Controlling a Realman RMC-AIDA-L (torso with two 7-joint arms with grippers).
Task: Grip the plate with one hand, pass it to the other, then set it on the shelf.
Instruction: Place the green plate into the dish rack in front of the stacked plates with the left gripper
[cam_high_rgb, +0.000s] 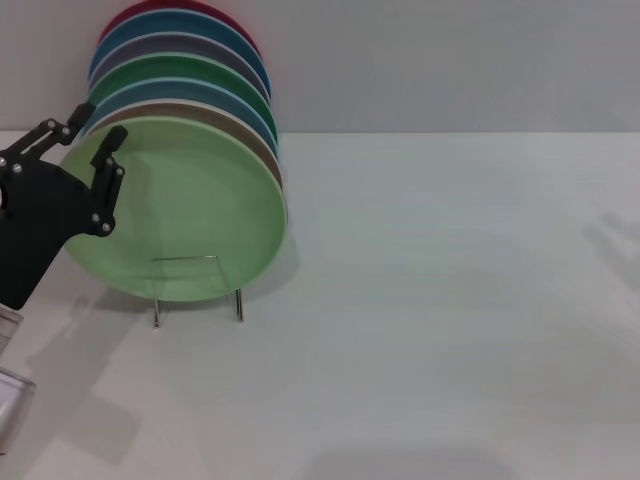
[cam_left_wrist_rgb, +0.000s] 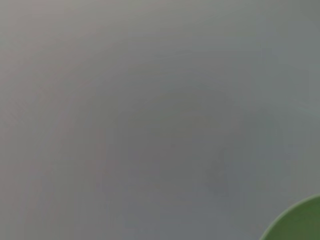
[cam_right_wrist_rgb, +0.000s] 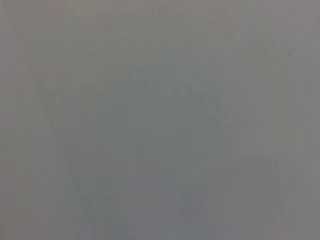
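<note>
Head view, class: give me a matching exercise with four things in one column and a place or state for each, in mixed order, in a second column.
Things:
1. pale green plate
2. left gripper
3. wire rack
4. dark red plate

Places or states:
A. rearmost in the row
B. feet on the white table
C. frontmost, standing on edge
D. open, at the front plate's left rim

Pairs: 1-C, 2-D, 3-B, 4-A

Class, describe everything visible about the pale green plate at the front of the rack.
The round, pale mint-green plate looks like matte plastic with a shallow raised rim. It stands nearly upright, its face toward the camera, at the front of a row of coloured plates, on a thin metal rack. The left end effector, open, straddles its upper left rim; contact is unclear.
</note>
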